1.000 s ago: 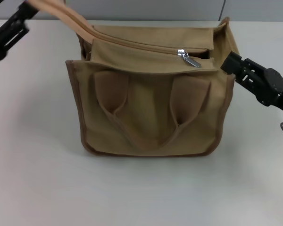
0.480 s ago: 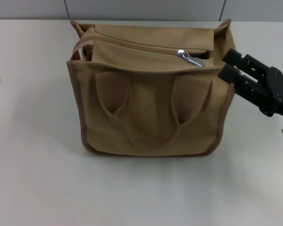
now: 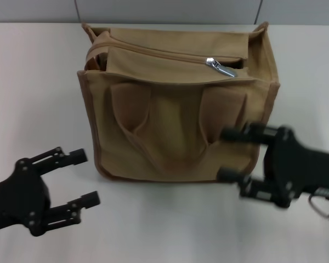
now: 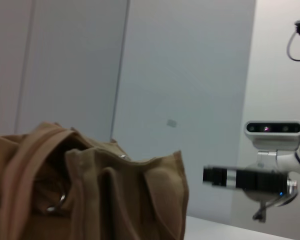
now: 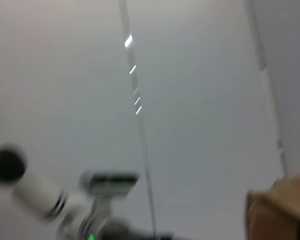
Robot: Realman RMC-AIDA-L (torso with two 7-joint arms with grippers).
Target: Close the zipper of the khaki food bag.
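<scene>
The khaki food bag [image 3: 175, 126] stands upright at the middle of the table, one looped handle hanging down its front. The zipper [image 3: 164, 53] runs along the top, with the silver slider [image 3: 219, 66] near the bag's right end. My left gripper [image 3: 85, 179] is open and empty, low at the front left and apart from the bag. My right gripper [image 3: 228, 154] is open and empty in front of the bag's lower right corner. The left wrist view shows the bag [image 4: 95, 195] from its side. The right wrist view shows only a corner of the bag [image 5: 282, 210].
The pale table [image 3: 38, 93] lies around the bag, with a grey panelled wall [image 3: 170, 10] behind it. A thin wire loop [image 3: 324, 207] hangs by my right arm. The left wrist view shows my right gripper's finger [image 4: 227, 177] and my right wrist camera [image 4: 276, 128].
My left gripper let go of the lifted zipper end, which fell back onto the bag. Both arms moved to the table's front. My right gripper left the bag's right side.
</scene>
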